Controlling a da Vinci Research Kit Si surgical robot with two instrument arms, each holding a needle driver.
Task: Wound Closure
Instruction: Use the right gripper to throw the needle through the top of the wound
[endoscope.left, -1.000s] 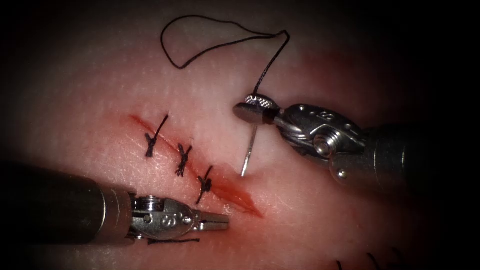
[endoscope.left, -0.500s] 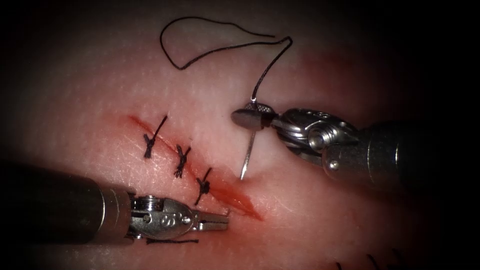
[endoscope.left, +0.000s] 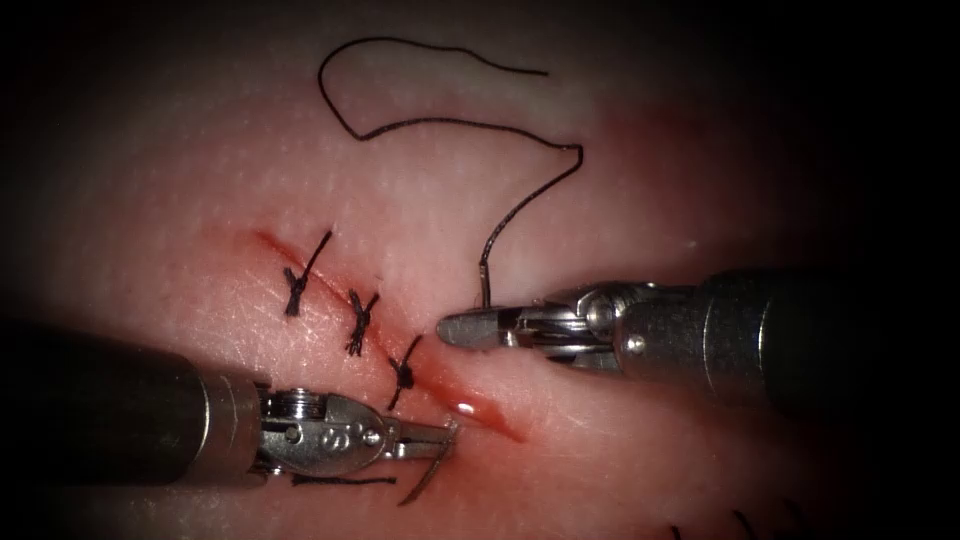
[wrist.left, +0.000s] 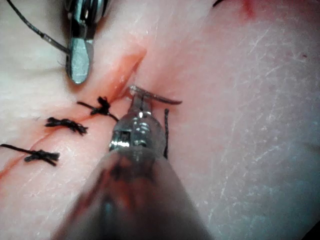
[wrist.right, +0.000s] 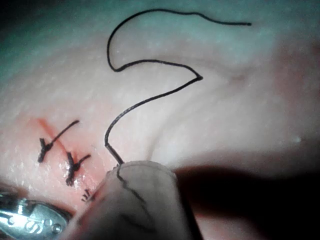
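Note:
The cut (endoscope.left: 478, 408) runs diagonally across the tissue (endoscope.left: 620, 180), its lower end unstitched. My right tool (endoscope.left: 462, 330) lies low on the right side of the cut, shut on the needle near its tail, where the black thread (endoscope.left: 450, 122) joins. The needle passes through the tissue under the cut. Its pointed end (endoscope.left: 430, 468) sticks out on the left side, right at the tip of my left tool (endoscope.left: 447, 435), which is shut and holds nothing. The left wrist view shows the needle (wrist.left: 160, 97) across that tool's tip (wrist.left: 141, 97) and the right tool (wrist.left: 79, 67) beyond.
Three knotted stitches (endoscope.left: 360, 320) close the upper part of the cut. Red fluid (endoscope.left: 465, 405) pools in the open end. The thread (wrist.right: 150, 62) lies in loose curves on the far tissue. A cut thread end (endoscope.left: 345, 482) lies beside the left tool's wrist.
The right tool rolled and dropped toward the cut, driving the needle in from the right side; its point now emerges on the left. The thread was dragged down. The left tool stayed put.

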